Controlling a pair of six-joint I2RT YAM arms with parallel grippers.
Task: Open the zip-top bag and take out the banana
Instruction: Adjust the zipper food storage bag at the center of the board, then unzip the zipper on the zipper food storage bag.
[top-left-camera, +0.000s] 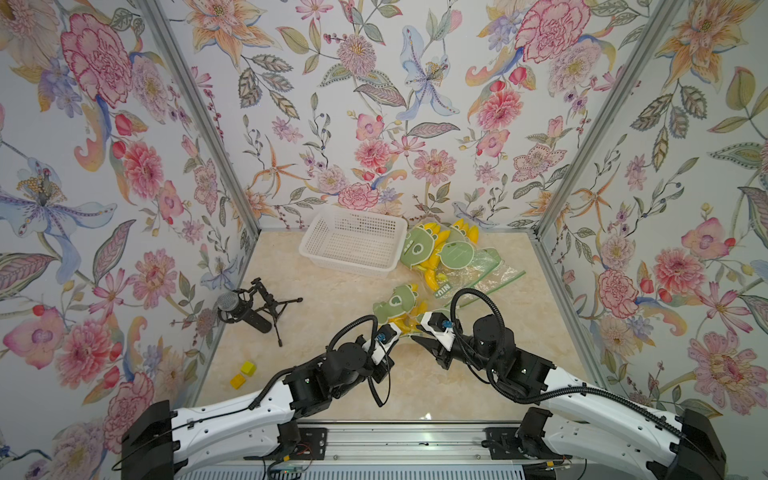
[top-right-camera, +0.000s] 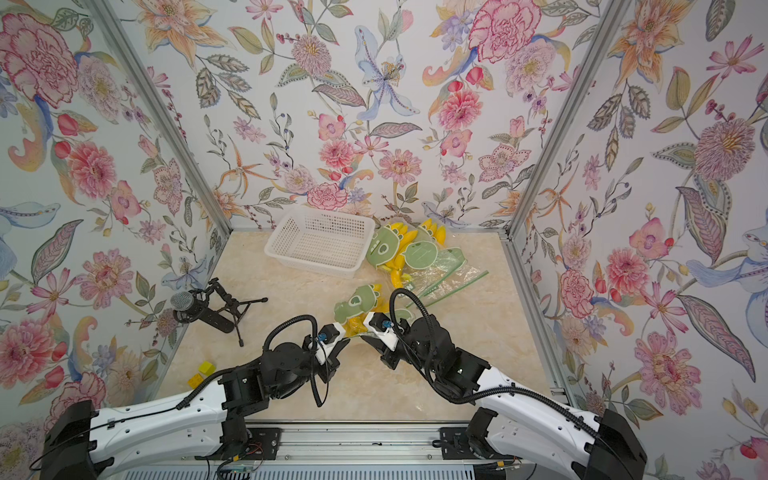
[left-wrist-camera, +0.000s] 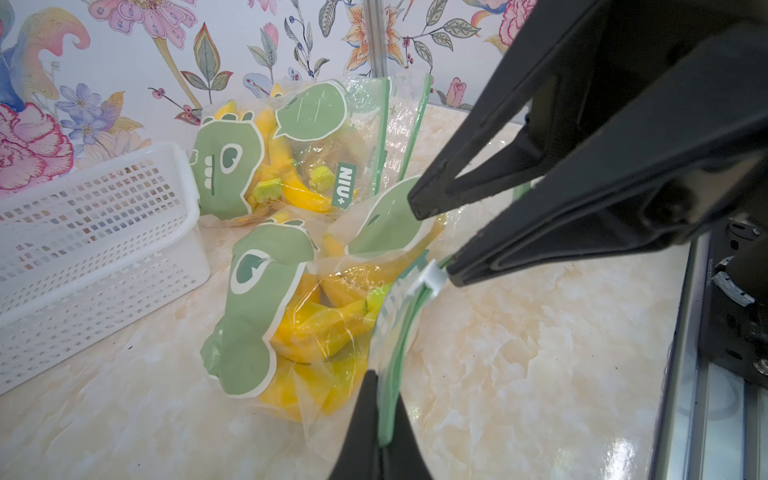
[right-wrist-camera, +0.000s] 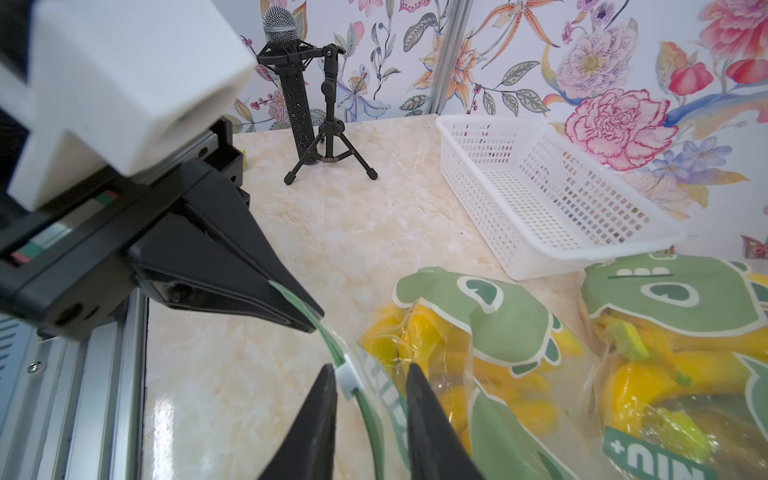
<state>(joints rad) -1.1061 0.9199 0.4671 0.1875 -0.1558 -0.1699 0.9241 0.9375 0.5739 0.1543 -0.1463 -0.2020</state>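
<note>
Top views: we find the zip-top bag (top-left-camera: 395, 305) on the counter (top-left-camera: 286, 266), nearer us than the white basket (top-left-camera: 347, 266); left hand (top-left-camera: 401, 337) and right hand (top-left-camera: 417, 338) meet at its near edge.
Left wrist: our left hand is clenched on the bag's green zip strip (left-wrist-camera: 392, 382); bananas (left-wrist-camera: 316, 328) lie inside.
Right wrist: our right hand is released, fingers straddling the white slider (right-wrist-camera: 349, 380), not pinching it.

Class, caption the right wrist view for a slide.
The left gripper pinches the green seal of the zip-top bag; the right gripper, jaws open, straddles the white slider.
</note>
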